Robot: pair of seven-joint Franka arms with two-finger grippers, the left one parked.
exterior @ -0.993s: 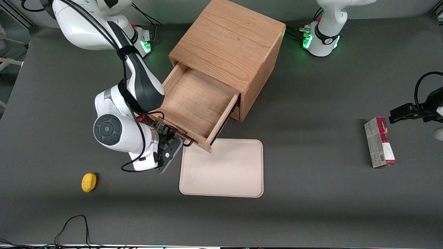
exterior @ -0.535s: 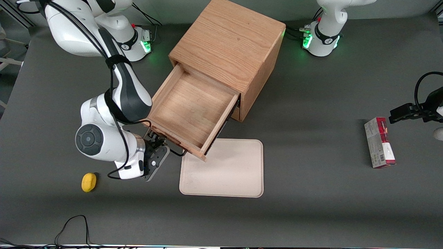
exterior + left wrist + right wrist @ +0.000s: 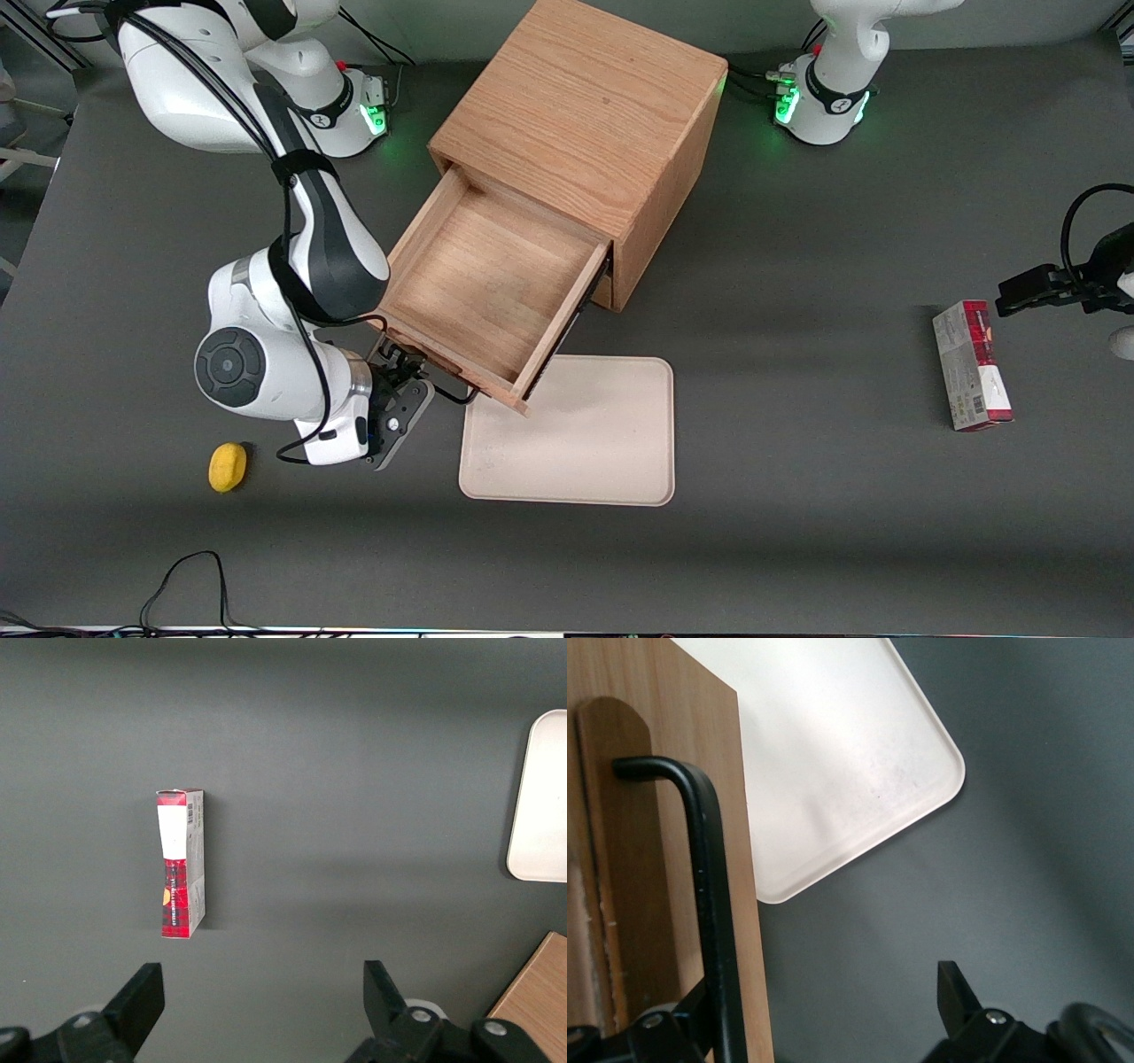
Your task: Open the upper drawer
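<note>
Now the upper drawer (image 3: 483, 288) juts from the cabinet (image 3: 589, 124), its corner overhanging the tray (image 3: 585, 443); the pincer (image 3: 394, 403) gapes wide by the handle (image 3: 709, 904).

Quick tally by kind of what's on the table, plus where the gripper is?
Cabinet: 1, upper drawer pulled out
Tray: 1
Yellow object: 1
Red box: 1
Total: 4
Gripper: open, at the drawer's black handle.
</note>
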